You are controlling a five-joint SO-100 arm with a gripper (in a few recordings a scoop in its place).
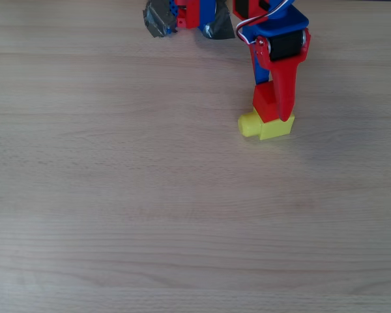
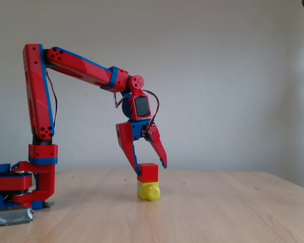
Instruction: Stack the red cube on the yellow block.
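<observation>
Red cube point(image 2: 147, 172) sits on the yellow block point(image 2: 148, 191), square to it, no long axis. Block's stub points left in the overhead view point(image 1: 247, 124). Gripper point(image 2: 150, 168) fingers spread wide, straddling the cube's top, gripping nothing. We judge release done; next, lift straight up clear.

You see the red cube point(image 2: 147, 172) sitting on the yellow block point(image 2: 148, 191) on the table point(image 2: 218, 212), the gripper point(image 2: 151, 168) straddling the cube from above, fingers spread either side.
</observation>
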